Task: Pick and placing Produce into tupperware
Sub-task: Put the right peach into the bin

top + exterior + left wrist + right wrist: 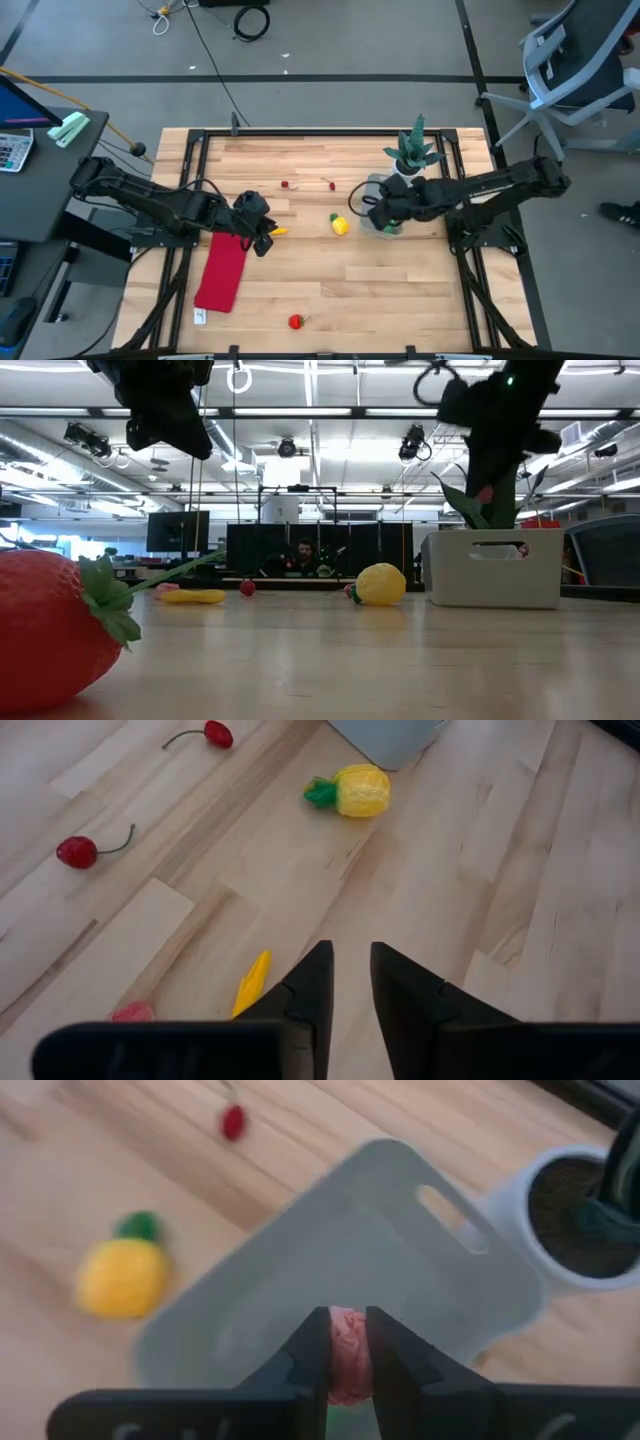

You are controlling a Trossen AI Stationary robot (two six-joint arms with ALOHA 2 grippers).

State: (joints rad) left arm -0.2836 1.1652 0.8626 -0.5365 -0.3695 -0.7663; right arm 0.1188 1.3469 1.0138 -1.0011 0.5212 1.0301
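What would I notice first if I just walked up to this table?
Probably the right claw, pinching a small pink fruit right above the grey tub. Next, the yellow pineapple lying just left of the tub, and the red cloth beside the left claw.

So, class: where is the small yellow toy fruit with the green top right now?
In the high view the yellow toy fruit lies mid-table, just left of the grey plastic tub, with two red cherries beyond it.

Bright, even overhead light from ceiling strip fixtures [330, 412]; soft faint shadows on pale wooden tabletop [400, 280]; large red toy strawberry [45, 622] close and blurred; right wrist view defocused in parts
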